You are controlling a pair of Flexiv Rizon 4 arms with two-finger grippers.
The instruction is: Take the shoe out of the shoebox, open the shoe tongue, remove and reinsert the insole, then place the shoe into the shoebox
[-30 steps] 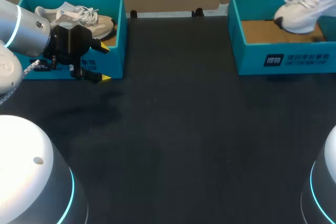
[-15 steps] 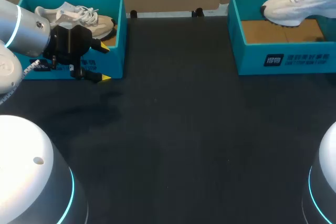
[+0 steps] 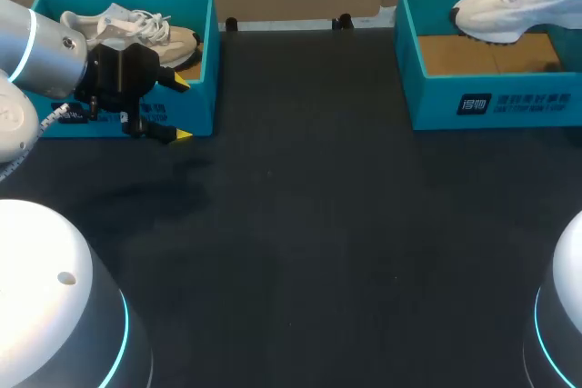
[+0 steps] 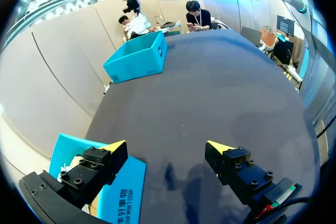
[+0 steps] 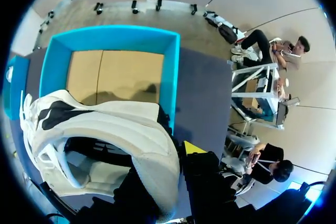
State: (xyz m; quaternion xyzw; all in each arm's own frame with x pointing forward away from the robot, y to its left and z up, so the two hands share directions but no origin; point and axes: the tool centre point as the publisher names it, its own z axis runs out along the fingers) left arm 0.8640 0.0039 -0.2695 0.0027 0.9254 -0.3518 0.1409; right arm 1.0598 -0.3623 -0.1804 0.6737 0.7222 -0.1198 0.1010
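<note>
Right gripper (image 5: pixel 176 163): pinching the heel wall of the shoe (image 3: pixel 509 8); one fingertip is hidden. The shoe hangs over the box (image 3: pixel 491 102), toe lowest.

Hazards:
- The soft wall may yield, and the shoe pivots or slips.
- The toe may catch the rim and drag the box.

Left gripper (image 3: pixel 180 108): spread, empty, well apart, so it gives no support.

worktop (image 3: pixel 318 224): matt black, smooth.
right shoebox (image 3: pixel 496 106): matt teal card, bare brown cardboard floor.
white shoe (image 3: pixel 509 8): smooth synthetic panels, cloth laces.
left claw (image 4: pixel 167 146): matt black body, yellow plastic-looking tips.
</note>
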